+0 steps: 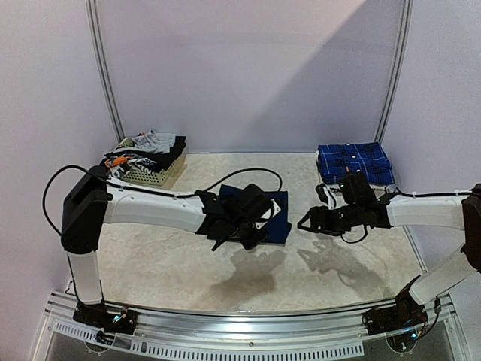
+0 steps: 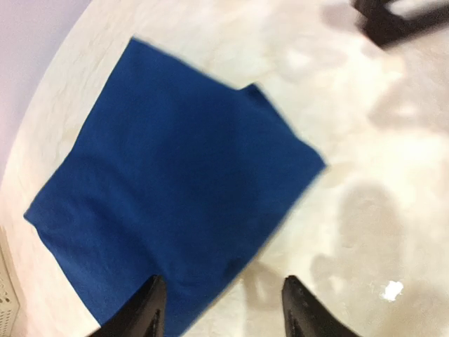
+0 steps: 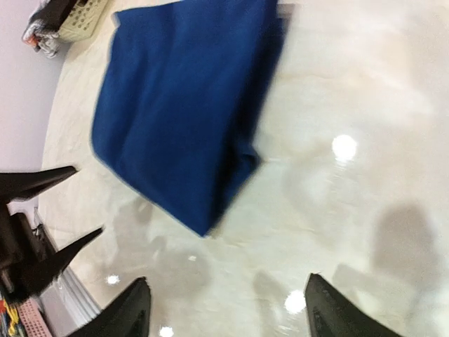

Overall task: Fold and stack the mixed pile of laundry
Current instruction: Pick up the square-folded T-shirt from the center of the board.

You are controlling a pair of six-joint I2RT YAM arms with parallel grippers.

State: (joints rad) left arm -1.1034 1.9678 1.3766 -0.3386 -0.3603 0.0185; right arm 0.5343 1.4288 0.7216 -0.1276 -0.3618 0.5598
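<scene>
Navy garment (image 1: 279,226), folded into a flat rectangle, lies in the middle of the table (image 1: 150,256); no print shows on its upper face. The left gripper (image 1: 234,235) hangs over its near edge and hides much of it from above. In the left wrist view its fingers (image 2: 151,309) stand apart with nothing between them, one over the cloth's edge and one over bare table. The right gripper (image 1: 308,222) sits just right of the garment, its fingers (image 3: 133,309) spread wide over bare table and holding nothing.

At the far right lies the blue-and-black plaid shirt (image 1: 355,162), folded square. At the far left a pale slatted basket (image 1: 154,177) holds a heap of clothes (image 1: 146,144): grey on top, black beneath, orange-white at its left. How many pieces it holds cannot be told. Both wrist views are motion-blurred.
</scene>
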